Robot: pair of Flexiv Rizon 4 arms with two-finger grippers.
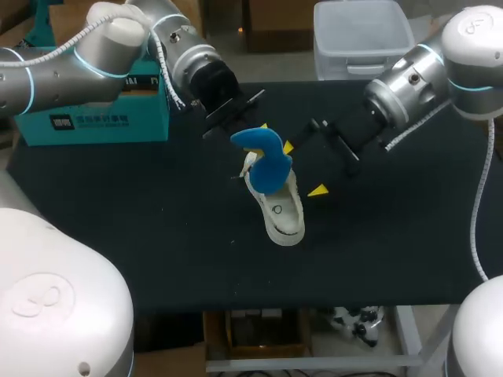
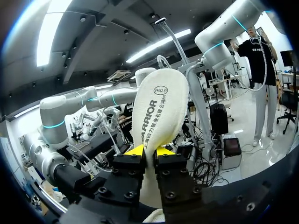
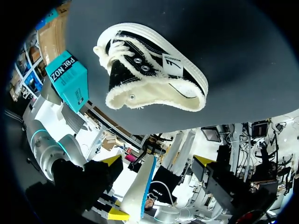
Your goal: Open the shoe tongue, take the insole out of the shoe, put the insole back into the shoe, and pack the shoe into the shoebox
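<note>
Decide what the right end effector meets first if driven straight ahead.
Probably the insole, which the left end effector holds seemingly between the open fingers of the right end effector; the shoe lies beyond. Depth is unclear.

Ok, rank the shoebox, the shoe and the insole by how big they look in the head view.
Shoebox: largest, even partly hidden by the left arm.
Shoe and insole: look about alike; the insole is raised nearer the camera and covers part of the shoe, so no ranking between them.

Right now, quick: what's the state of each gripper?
Left gripper: closed, holding the insole.
Right gripper: open, holding nothing.
</note>
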